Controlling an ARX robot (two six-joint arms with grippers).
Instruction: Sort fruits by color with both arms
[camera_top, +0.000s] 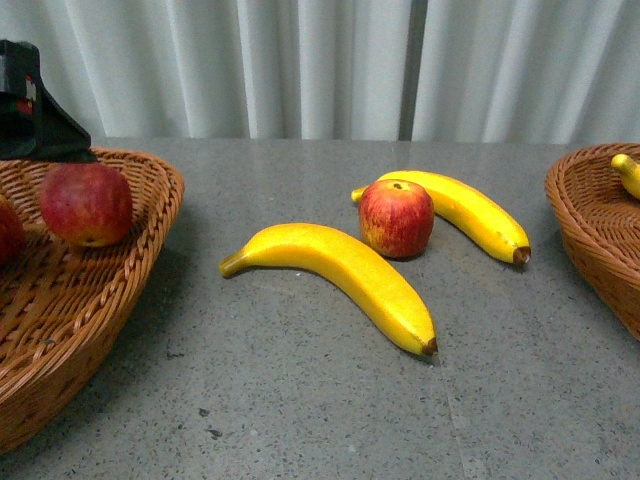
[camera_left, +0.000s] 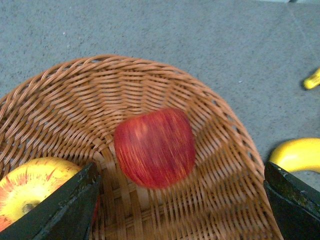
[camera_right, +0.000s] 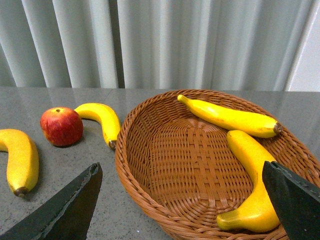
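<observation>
In the left wicker basket (camera_top: 150, 215) a red apple (camera_top: 85, 203) sits just below the black part of my left arm (camera_top: 35, 110). In the left wrist view that apple (camera_left: 155, 147) looks blurred and lies free between the wide-apart fingers of my open left gripper (camera_left: 180, 212). A second, yellow-red apple (camera_left: 30, 190) lies beside it. On the table lie a banana (camera_top: 335, 275), a red apple (camera_top: 396, 217) and another banana (camera_top: 465, 210) behind it. My right gripper (camera_right: 182, 210) hangs open over the right basket (camera_right: 165, 165), which holds two bananas (camera_right: 230, 117) (camera_right: 252, 190).
The right basket (camera_top: 600, 230) stands at the table's right edge, with a banana tip (camera_top: 628, 172) showing in it. A pale pleated curtain (camera_top: 320, 60) closes off the back of the grey table (camera_top: 300, 400).
</observation>
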